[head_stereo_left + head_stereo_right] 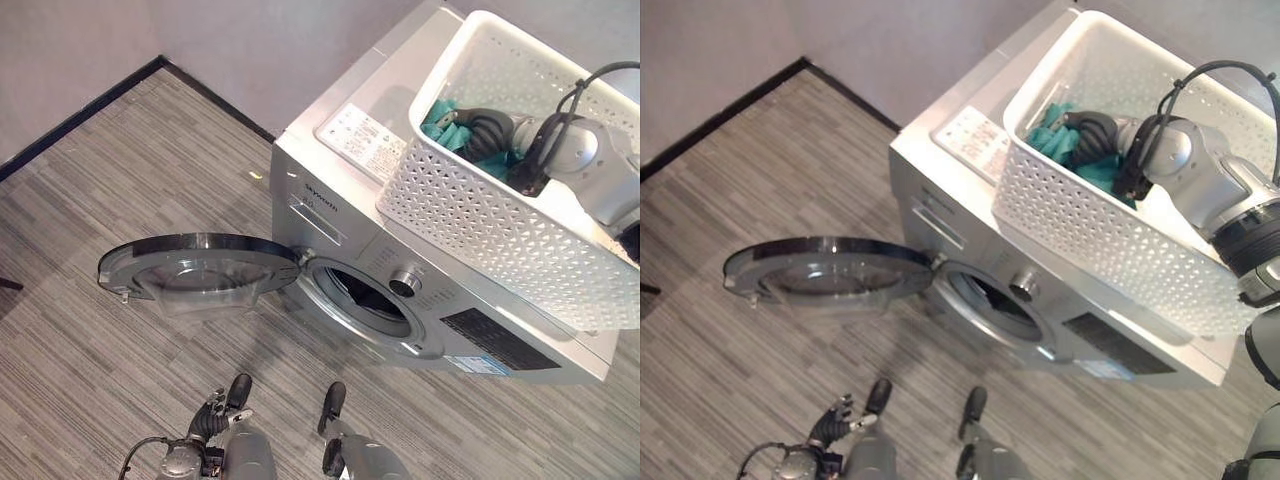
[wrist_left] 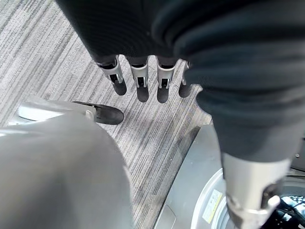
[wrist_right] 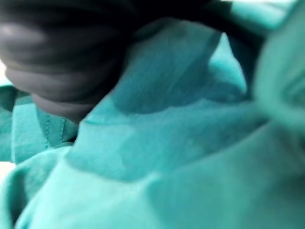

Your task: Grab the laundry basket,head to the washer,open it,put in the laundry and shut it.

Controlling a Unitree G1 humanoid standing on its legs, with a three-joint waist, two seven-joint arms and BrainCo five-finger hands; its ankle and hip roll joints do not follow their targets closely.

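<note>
A white perforated laundry basket stands on top of the silver washer. Teal laundry lies in its far end. My right hand reaches down into the basket, its dark cover against the cloth and its fingers buried in the teal laundry. The washer's round door is swung fully open to the left, baring the dark drum opening. My left hand hangs low in front of the washer, fingers straight and holding nothing; it also shows near the floor.
The open door juts out over the grey striped floor to the left of the washer. A grey wall with a dark skirting board runs behind. A control knob sits on the washer's front panel.
</note>
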